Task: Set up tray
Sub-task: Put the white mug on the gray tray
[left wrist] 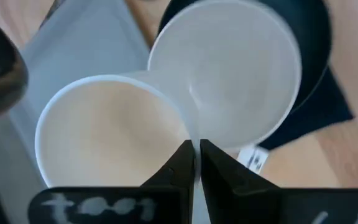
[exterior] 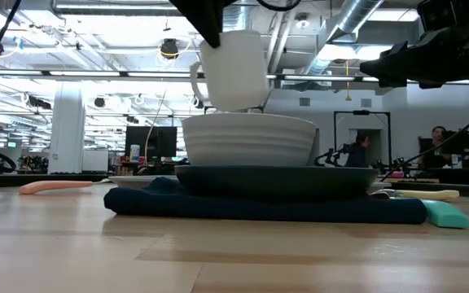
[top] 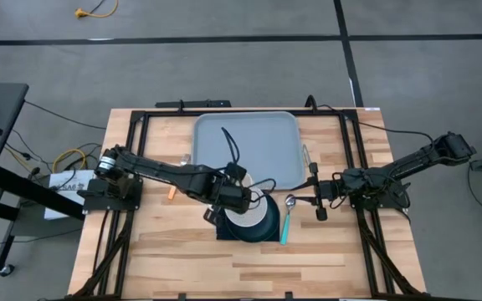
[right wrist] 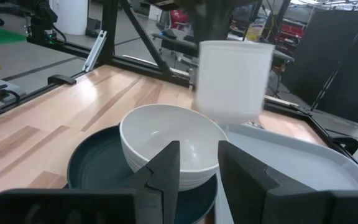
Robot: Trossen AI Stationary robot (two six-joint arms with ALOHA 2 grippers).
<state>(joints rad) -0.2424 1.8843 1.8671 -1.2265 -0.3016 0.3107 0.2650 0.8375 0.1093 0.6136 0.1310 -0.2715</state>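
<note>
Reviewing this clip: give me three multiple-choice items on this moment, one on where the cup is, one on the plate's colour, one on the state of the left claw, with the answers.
1. Where is the white cup?
A. Lying on the tray
B. Held in the air above the white bowl
C. Standing on the bare table

2. What colour is the plate under the bowl?
A. Red
B. Dark navy
C. Yellow

3. What is the left claw doing?
A. Shut on the cup's rim
B. Wide open over the spoon
C. Resting on the napkin

Answers:
1 B: the low view shows the cup clear above the white bowl, gripped from above.
2 B: the right wrist view shows a dark navy plate around the bowl.
3 A: in the left wrist view the left claw has its fingers pinched together on the cup's rim.
</note>
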